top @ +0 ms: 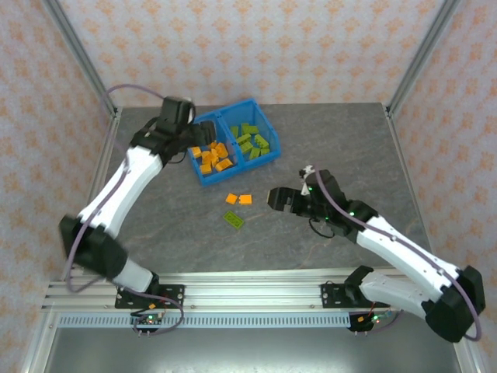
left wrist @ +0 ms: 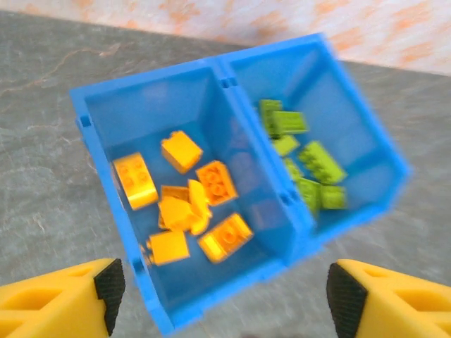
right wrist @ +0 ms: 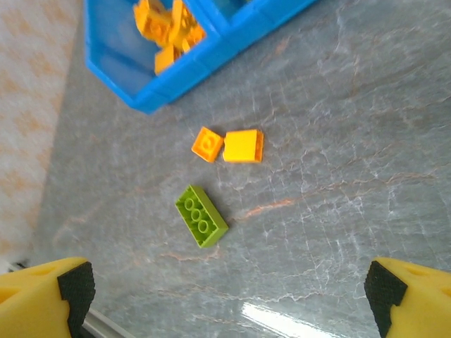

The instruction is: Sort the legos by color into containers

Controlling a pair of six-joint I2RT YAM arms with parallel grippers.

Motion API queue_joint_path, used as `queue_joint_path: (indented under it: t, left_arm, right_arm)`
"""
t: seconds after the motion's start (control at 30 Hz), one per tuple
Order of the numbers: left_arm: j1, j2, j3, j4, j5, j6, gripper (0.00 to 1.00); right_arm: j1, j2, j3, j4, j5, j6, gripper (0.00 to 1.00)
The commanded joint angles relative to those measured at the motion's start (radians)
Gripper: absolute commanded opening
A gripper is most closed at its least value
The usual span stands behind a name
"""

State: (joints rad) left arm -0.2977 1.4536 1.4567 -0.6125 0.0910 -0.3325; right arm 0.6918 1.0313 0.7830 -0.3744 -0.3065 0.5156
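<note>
Nearest, the right gripper (right wrist: 225, 289) is held above the grey table (right wrist: 352, 176) with its fingers wide apart and empty. A loose green lego (right wrist: 201, 215) is seen lying ahead of the fingertips, untouched, and two loose orange legos (right wrist: 243, 146) are set just beside each other beyond it. Farthest, the blue bin (left wrist: 141, 116) is seen under the left gripper (left wrist: 227, 292), whose fingers are likewise spread and empty, with heaped orange legos (left wrist: 183, 204) in its left compartment and green legos (left wrist: 310, 169) in the right.
</note>
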Motion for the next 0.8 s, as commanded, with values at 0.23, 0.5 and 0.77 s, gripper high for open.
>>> queue_joint_path:
  t: [0.23,0.5,0.77]
  left_arm:
    - [-0.076,-0.505,-0.322,-0.179,0.458,0.492,1.0]
    - [-0.093,-0.818,-0.637,-0.294,0.656,0.926,1.0]
    - [-0.116,-0.849,-0.799,-0.219,0.712,1.015,1.0]
  right_arm:
    - [0.26,0.508,0.283,-0.012,0.002,-0.277,0.99]
    - [0.273,0.709,0.363,-0.034,0.077,-0.332,0.97]
    - [0.283,0.82,0.404,-0.034,0.069,-0.36,0.82]
